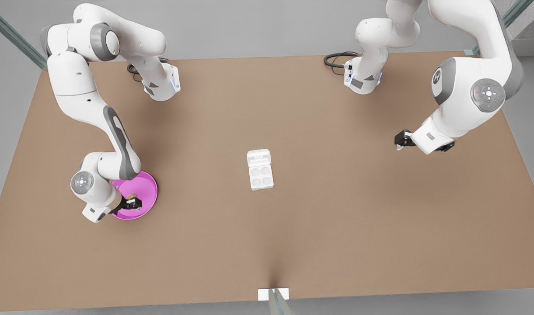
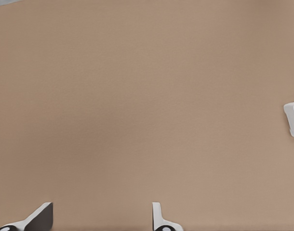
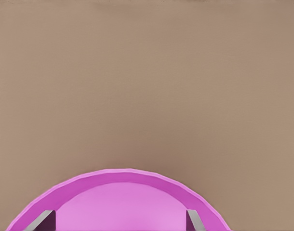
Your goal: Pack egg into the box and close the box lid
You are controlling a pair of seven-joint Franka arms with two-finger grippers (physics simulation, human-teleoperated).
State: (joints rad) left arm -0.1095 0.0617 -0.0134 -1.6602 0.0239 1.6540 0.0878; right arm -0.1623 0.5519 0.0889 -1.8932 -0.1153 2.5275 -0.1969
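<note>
Right gripper (image 1: 132,204) low, spread; left gripper (image 1: 400,143) raised, spread.

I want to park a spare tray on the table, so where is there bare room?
The table is bare between the pink plate and the box, and between the box and the left gripper waiting at the front view's right. It is crowded at the plate, where the right gripper hangs over the egg.
</note>
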